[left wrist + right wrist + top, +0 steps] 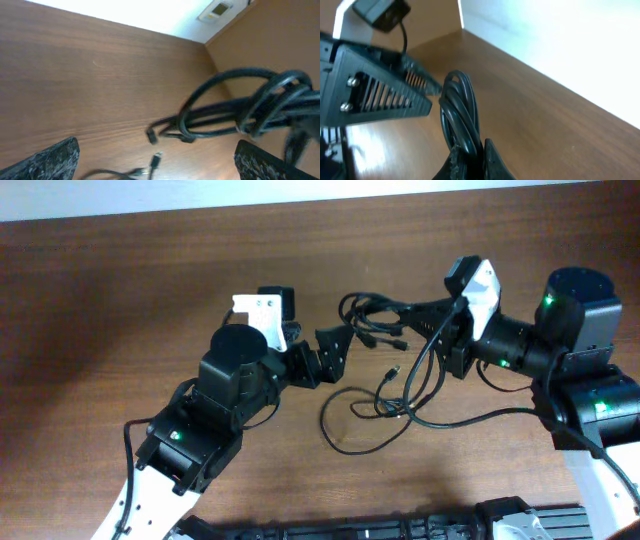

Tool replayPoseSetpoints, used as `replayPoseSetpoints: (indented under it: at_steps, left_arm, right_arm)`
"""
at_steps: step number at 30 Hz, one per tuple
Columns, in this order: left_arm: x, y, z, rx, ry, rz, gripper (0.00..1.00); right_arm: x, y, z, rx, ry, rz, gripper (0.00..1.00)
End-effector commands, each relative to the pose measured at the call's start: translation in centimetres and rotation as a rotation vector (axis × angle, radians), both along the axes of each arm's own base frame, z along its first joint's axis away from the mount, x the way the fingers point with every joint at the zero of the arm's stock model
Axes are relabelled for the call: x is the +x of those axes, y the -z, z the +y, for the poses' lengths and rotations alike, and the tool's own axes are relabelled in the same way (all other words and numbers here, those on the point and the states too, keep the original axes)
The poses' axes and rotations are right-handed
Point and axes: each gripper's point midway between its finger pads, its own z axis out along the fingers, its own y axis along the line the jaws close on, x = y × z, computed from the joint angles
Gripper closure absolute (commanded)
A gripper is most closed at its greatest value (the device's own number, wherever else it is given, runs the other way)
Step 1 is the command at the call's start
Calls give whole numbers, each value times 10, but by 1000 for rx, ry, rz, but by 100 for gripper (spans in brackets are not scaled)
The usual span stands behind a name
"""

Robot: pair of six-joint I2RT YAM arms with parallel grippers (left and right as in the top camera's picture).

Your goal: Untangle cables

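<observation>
Left gripper (340,352) is spread wide, its fingers (50,159) at either edge of my wrist view with nothing between them. Just past the tips I've got the cables (235,110), a bunched black bundle, with two small plug ends (152,135) showing below it. Right gripper (470,160) is pinched on the bundle's far side, gripping several strands I think, though that view is blurry. Slack loops (400,400) lie on the table (120,300) between the two arms.

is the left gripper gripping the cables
No, the left gripper stands wide open, with the cables lying ahead of its fingertips.
</observation>
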Motion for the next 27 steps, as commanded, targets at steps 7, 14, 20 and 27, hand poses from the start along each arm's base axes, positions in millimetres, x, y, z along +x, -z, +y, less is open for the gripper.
replayPoseSetpoints:
  at_steps: [7,14,20,27]
  left_arm:
    - [-10,-43,-25,-257,92,34,1]
    - [-6,-76,-28,-388,87,-19,5]
    - [-6,-79,-30,-402,93,-21,16]
    - [-6,-79,-30,-408,91,-16,30]
  right_arm:
    - [14,-36,-3,178,112,37,96]
    - [15,-49,-1,261,117,64,96]
    - [-1,-56,11,280,-6,63,96]
    - [-4,-63,14,302,-36,50,96]
